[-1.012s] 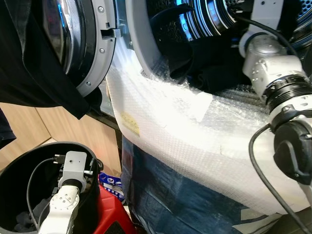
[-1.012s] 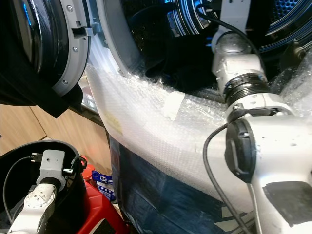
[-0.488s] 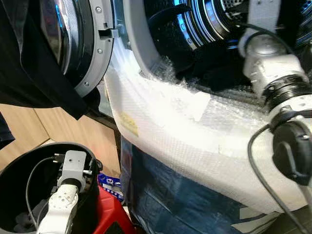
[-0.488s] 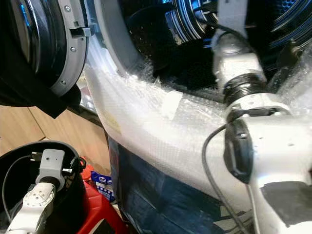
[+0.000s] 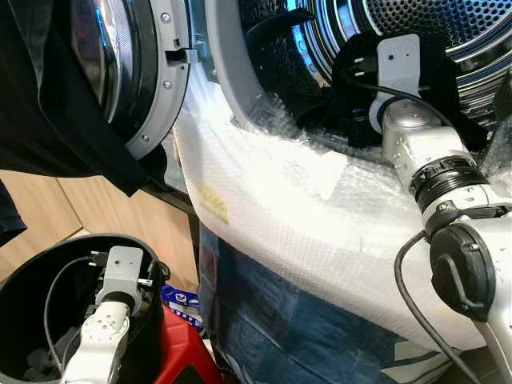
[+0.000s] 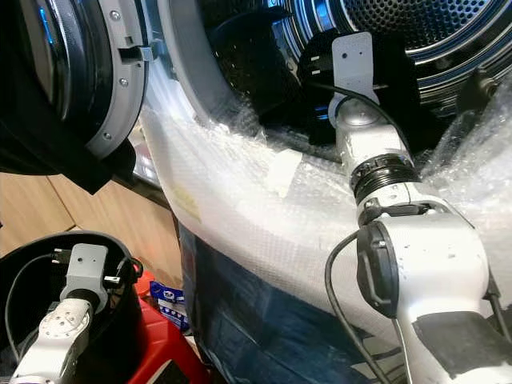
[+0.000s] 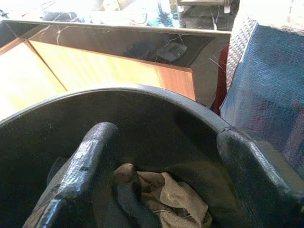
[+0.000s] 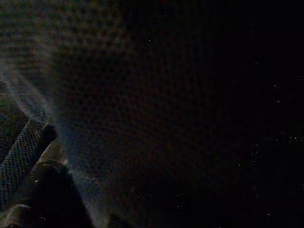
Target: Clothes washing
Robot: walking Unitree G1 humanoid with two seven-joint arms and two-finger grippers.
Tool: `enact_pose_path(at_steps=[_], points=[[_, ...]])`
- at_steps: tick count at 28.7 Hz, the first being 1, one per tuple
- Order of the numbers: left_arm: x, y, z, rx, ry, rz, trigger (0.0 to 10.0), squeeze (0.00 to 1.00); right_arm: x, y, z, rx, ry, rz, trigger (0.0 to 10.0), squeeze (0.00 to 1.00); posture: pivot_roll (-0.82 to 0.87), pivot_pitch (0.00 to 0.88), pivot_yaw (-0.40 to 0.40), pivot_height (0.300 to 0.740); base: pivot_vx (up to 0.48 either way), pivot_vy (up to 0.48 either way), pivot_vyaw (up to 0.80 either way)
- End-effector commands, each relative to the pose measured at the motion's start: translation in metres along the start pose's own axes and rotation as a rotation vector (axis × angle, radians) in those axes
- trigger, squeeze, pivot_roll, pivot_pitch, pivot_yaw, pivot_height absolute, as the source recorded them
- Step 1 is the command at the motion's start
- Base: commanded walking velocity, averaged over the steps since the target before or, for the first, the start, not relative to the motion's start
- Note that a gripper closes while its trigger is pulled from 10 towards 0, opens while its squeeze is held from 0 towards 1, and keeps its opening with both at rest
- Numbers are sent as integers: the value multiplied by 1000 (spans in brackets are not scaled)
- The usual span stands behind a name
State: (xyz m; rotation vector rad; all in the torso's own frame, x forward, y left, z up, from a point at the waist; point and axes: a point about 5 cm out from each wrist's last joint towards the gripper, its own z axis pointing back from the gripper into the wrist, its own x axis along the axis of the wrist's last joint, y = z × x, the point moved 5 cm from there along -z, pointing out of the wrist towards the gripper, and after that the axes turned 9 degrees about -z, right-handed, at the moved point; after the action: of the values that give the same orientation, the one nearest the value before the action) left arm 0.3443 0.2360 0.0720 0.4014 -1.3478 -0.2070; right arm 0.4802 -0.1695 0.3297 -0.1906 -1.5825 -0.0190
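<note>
Two arms are at work. The right arm point(image 5: 416, 152) reaches over the bubble wrap point(image 5: 304, 216) that pads the washer's lower rim and into the drum point(image 5: 432, 32). Its wrist sits just past the rim, pressed among dark clothes point(image 5: 352, 88) heaped at the drum mouth. Its fingers are buried in that cloth, and the right wrist view is nearly black, so whether the right gripper is clenched or released cannot be told. Above the heap the perforated drum wall is bare, with open room toward the back.

To the left, the washer door point(image 5: 136, 72) stands swung open, its grey ring close beside the rim; a black garment point(image 5: 48, 120) hangs in front of it.

Low on the left, the left gripper point(image 7: 161, 185) hangs inside a black bin point(image 7: 156, 102), fingers point(image 7: 80, 175) spread wide and released, gripping nothing. Between them, at the bin's bottom, lies a crumpled tan cloth point(image 7: 166, 194) among darker pieces. The bin wall curves close around the fingers. A red object point(image 5: 188, 348) sits just beside the bin, against the washer's blue-wrapped front point(image 5: 288, 320).
</note>
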Motion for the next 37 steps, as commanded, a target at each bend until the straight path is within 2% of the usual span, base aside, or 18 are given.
enact_pose_path(at_steps=[1,5,10,11,12,14,15,17,20,22,24,25,26,27,28,30,37], points=[[-2,-11,1,-37,18,1,10000,0,-2,-6,0,-8,1,1,10000,1000,31,0,-28,740,0,0,0],[-1,-9,1,-27,17,9,10000,0,10,-10,0,-8,-28,-47,10000,1000,29,0,-27,740,0,0,0],[0,-9,1,-24,13,9,10000,0,43,-14,3,3,-99,-83,10000,1000,17,0,-29,740,0,0,0],[0,-9,1,-25,13,9,10000,0,48,-15,4,7,-109,-100,10000,51,14,0,-30,740,0,0,0],[0,-10,2,-26,14,9,10000,0,53,-15,5,11,-121,-116,10000,0,9,0,-28,740,0,0,0],[-1,-11,2,-34,17,6,10000,0,61,-14,6,31,-134,-171,10000,0,6,0,-29,740,0,0,0],[-1,-11,2,-35,18,6,10000,0,65,-8,7,71,-146,-228,10000,0,2,0,-25,740,0,0,0],[-2,-11,2,-38,22,5,10000,0,63,-4,7,94,-127,-258,10000,0,-2,0,-23,740,0,0,0],[-1,-13,1,-41,20,6,10000,0,65,-6,7,73,-137,-228,10000,0,2,0,-21,740,0,0,0],[0,-13,0,-46,16,4,10000,0,69,1,8,108,-135,-240,10000,0,-1,0,-19,740,0,0,0],[1,-16,0,-62,16,-1,10000,0,75,5,10,130,-140,-166,10000,0,0,0,-21,740,0,0,0],[1,-17,0,-64,14,0,10000,0,82,4,11,129,-176,-70,10000,0,3,0,-23,740,0,0,0],[1,-18,1,-66,13,1,10000,0,86,3,12,123,-186,-59,10000,0,7,0,-27,740,0,0,0],[1,-18,1,-66,13,1,10000,0,86,3,12,123,-186,-59,10000,0,7,0,-27,740,0,0,0],[0,-19,1,-68,12,3,10000,0,93,4,14,154,-183,-141,10000,0,7,0,-29,740,0,0,0],[-1,-20,2,-72,13,2,10000,0,100,-1,16,138,-184,-203,10000,0,10,0,-34,740,0,0,0],[6,-28,0,-107,1,1,10000,0,102,9,21,188,-163,-190,10000,0,-17,0,-31,740,0,0,0]])
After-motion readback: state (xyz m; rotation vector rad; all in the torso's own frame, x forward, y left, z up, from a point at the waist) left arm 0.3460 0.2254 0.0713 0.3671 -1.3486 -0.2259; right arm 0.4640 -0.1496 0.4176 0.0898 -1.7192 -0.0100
